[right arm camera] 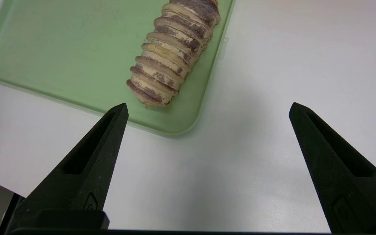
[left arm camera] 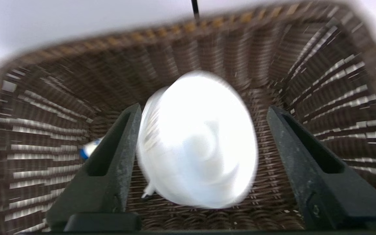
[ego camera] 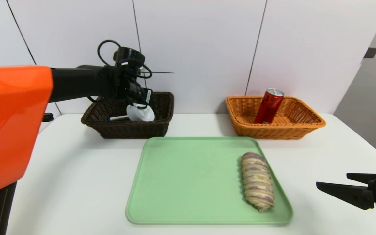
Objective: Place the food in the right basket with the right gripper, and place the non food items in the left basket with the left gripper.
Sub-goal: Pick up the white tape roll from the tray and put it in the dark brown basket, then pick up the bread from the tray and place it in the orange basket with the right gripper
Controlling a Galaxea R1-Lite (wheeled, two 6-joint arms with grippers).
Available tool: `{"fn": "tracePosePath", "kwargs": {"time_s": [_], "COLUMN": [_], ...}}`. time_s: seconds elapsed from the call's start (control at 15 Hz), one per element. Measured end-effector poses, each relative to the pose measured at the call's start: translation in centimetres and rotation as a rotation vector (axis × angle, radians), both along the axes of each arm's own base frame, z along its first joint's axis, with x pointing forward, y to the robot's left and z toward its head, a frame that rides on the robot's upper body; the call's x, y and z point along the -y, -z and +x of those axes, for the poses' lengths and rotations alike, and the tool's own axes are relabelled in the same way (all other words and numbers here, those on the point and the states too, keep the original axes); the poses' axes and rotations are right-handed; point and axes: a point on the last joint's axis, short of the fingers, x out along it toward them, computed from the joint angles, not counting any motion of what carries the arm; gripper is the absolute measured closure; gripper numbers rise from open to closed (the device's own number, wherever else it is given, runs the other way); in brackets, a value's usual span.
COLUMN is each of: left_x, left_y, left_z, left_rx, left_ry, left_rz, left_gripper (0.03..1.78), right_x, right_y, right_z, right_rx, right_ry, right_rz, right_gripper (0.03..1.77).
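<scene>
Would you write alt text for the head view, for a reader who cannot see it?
Left gripper over white round object in dark wicker basket; red can in orange wicker basket; striped bread-like roll on green tray; right gripper right.

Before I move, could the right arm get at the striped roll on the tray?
Probably yes: the right gripper hangs open just off the tray, and the striped roll lies uncovered near that edge, nothing visible between them.

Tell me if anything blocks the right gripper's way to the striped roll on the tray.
Nothing visible stands between the right gripper and the striped roll; only the low rim of the green tray runs between them.
</scene>
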Motion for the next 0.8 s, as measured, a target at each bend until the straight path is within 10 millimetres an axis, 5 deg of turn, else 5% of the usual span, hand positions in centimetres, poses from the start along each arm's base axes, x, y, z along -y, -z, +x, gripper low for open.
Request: {"fn": "tracePosePath", "kwargs": {"time_s": [0.47,0.8], "left_x": [-2.2,-1.5], "left_y": [-9.2,-9.2], "left_z": [-6.6,-12.2], "left_rx": [0.158,0.032], "left_ry": [0.008,0.032], "left_rz": [-0.031,-0.086], "left_gripper": [0.24,0.17], "right_x": [-0.2,-0.9], "right_y": [-0.6,-1.7], "right_z": [0.2,1.5], "right_rx": [0.017,0.017], "right_ry": [-0.017,-0.031], "right_rz": [0.008,0.021], "right_gripper": [0.1,0.1]}}
